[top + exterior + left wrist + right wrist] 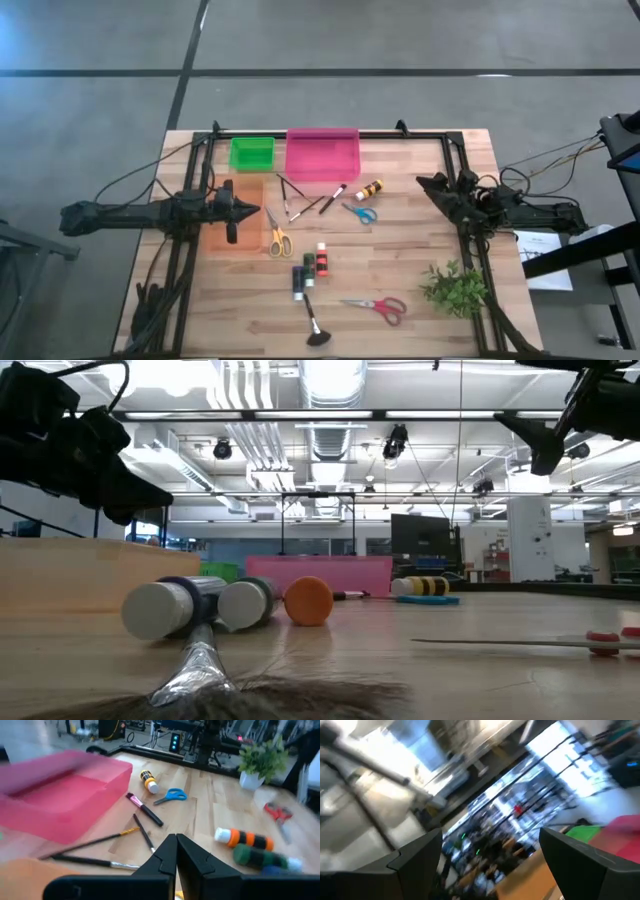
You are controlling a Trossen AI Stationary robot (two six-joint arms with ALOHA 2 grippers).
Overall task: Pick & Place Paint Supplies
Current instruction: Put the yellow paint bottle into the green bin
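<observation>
Supplies lie mid-table: three bottles side by side, orange [322,258], green [309,265] and dark blue, plus a yellow-and-black bottle [370,189]. Slim brushes [300,203] lie near the pink bin, and a broad brush [315,325] near the front edge. There are yellow scissors [278,239], blue scissors [360,212] and red scissors [378,306]. My left gripper [258,212] [176,840] hovers shut and empty by the orange bin [235,227]. My right gripper [422,183] [490,840] is open and raised at the table's right side, holding nothing.
A green bin [251,153] and a pink bin [322,153] stand at the far edge. A leafy plant sprig [455,287] sits near the right front corner. Cables run along both sides of the table beside the arm bases.
</observation>
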